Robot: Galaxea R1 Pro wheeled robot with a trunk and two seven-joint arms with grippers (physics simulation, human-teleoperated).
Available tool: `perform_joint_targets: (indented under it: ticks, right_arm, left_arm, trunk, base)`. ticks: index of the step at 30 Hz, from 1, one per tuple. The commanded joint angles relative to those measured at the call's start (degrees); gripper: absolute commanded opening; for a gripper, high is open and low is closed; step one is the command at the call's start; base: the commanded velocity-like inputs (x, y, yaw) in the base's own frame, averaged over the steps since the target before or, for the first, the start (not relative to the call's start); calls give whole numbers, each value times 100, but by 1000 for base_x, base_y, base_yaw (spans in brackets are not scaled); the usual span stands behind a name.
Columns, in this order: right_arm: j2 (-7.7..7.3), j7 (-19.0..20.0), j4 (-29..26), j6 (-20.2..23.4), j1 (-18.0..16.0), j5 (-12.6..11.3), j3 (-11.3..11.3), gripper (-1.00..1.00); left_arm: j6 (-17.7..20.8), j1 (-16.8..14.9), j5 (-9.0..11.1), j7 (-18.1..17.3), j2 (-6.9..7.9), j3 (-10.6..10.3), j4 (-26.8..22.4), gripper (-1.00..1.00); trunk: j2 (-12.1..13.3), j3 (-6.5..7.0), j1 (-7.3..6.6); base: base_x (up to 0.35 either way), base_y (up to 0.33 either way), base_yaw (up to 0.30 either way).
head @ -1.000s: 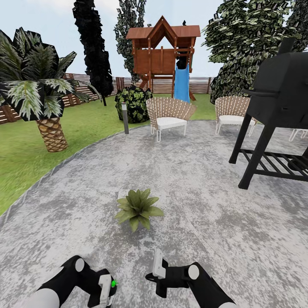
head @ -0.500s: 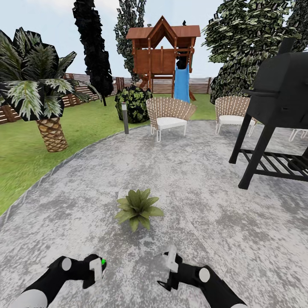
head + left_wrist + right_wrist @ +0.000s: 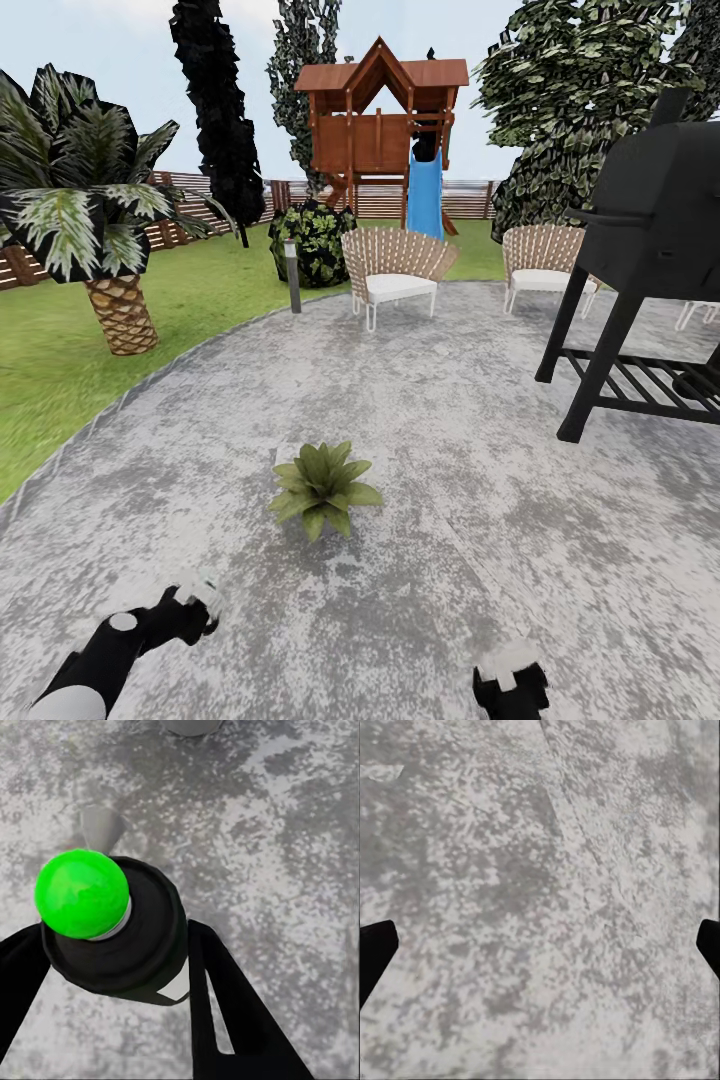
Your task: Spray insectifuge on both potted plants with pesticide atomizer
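We look out over the garden [image 3: 150,330], where green lawn curves round a grey mottled paved patio [image 3: 470,440] and a brown slatted fence [image 3: 180,225] closes the far side. Tall dark trees [image 3: 215,110] rise in front of it, beside a wooden playhouse [image 3: 380,110] with a blue slide [image 3: 425,195]. A palm [image 3: 85,200] with a scaly trunk stands on the grass at the left, and a large black grill [image 3: 650,250] stands on the patio at the right. Two wicker chairs [image 3: 395,270] sit at the far edge of the paving, near a dark-leaved shrub [image 3: 312,240] and a short lamp post [image 3: 293,275].

One of the potted plants [image 3: 322,487] lies on the patio straight ahead of us, a low rosette of olive-green leaves, well apart from both arms.

Our left tool [image 3: 112,967] is closed on the pesticide atomizer [image 3: 112,930]: in the left wrist view the black fingers [image 3: 225,1012] flank the dark bottle, whose bright green cap points at the camera. In the head view this arm [image 3: 130,640] is low at the left.

Our right tool [image 3: 540,952] is wide apart and holds nothing; its two dark fingertips [image 3: 375,952] show at opposite edges of the right wrist view, with bare paving between them. In the head view it [image 3: 510,680] sits at the bottom edge.
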Motion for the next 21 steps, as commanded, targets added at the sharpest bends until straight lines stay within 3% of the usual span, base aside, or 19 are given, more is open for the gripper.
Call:
perform_joint_targets:
  ticks: [1,3,7,16,20,21]
  right_arm:
    - [-3,-76,15,1,-7,-318,44,100]
    - [10,-102,23,9,-7,-811,65,100]
    - [26,-111,19,8,-10,-1017,84,100]
    - [103,-115,33,0,-11,-1057,86,100]
    - [217,-136,28,-3,-11,-1063,72,100]
    - [220,-137,28,-9,-10,-1061,69,100]
  left_arm:
    - [270,-17,-50,26,-34,37,-4,-100]
    - [945,-52,-68,73,-93,19,-11,-100]
    - [1486,-73,-95,86,-134,5,-26,-100]
    - [1519,-75,-91,84,-167,-6,-73,-100]
    - [1592,-83,-102,76,-404,-179,-81,-100]
    - [1706,-87,-101,74,-441,-326,-82,-100]
  trunk:
    - [-2,-5,-1]
    - [-2,-5,-1]
    - [-2,-5,-1]
    - [-2,-5,-1]
    - [-2,-5,-1]
    - [-2,-5,-1]
  base:
    - [0,0,0]
    - [0,0,0]
    - [0,0,0]
    - [0,0,0]
    - [0,0,0]
    - [0,0,0]
